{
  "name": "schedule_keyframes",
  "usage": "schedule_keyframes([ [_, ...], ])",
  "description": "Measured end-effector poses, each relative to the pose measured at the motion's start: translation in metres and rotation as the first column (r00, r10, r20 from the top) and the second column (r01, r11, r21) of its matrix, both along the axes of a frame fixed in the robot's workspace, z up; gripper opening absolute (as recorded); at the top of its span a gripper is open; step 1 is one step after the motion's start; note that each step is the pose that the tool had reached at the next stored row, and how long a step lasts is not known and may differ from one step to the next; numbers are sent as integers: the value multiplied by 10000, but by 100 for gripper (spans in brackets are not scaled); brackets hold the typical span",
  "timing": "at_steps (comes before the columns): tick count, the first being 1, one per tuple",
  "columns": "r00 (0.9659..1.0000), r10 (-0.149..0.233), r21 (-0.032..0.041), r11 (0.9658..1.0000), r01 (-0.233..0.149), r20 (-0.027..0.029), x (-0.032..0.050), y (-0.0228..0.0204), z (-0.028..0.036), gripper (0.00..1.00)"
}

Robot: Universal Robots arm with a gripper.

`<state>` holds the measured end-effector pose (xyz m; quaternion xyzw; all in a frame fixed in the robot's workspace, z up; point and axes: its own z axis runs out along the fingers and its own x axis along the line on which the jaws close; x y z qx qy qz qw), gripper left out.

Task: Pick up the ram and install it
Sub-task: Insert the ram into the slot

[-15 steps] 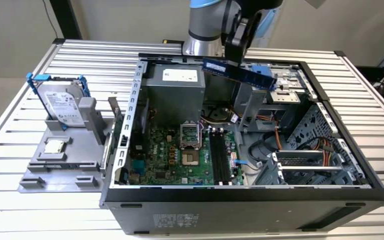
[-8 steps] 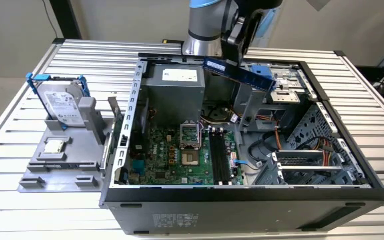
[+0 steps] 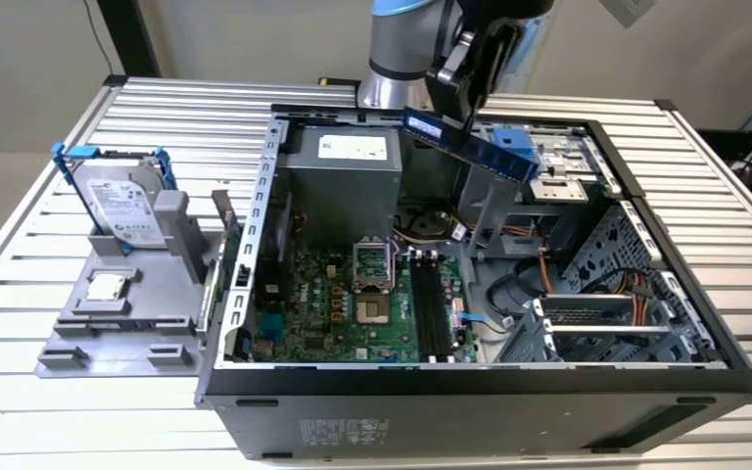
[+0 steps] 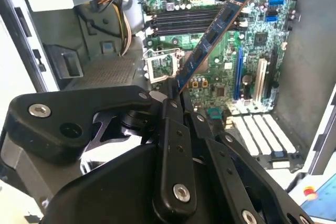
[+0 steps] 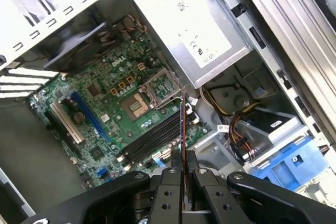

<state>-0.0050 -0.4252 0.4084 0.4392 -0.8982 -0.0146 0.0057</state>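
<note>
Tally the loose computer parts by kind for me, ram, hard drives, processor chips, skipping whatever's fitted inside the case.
Ram: 1, held by the gripper above the open case
Hard drive: 1, upright on the grey stand
Processor chip: 1, flat on that stand
Total: 3

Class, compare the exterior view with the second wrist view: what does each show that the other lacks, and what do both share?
Exterior view, not the second wrist view: the hard drive and processor chip beside the case, and the slatted table. Second wrist view, not the exterior view: the pale slot covers at the case's end. Both: the gripper shut on the tilted ram, the motherboard and its black memory slots.
</note>
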Motion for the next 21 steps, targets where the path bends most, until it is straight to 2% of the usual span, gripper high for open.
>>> schedule_keyframes([
  [3, 9992, -404, 0, 9992, 404, 0, 0, 0, 0, 0],
  [6, 9969, -785, 0, 9969, 785, 0, 0, 0, 0, 0],
  [11, 9898, -1426, -1, 9898, 1426, 0, 0, 0, 0, 0],
  [16, 9785, -2062, -1, 9785, 2062, 0, 0, 0, 0, 0],
  [21, 9633, -2684, -1, 9633, 2684, 0, 0, 0, 0, 0],
])
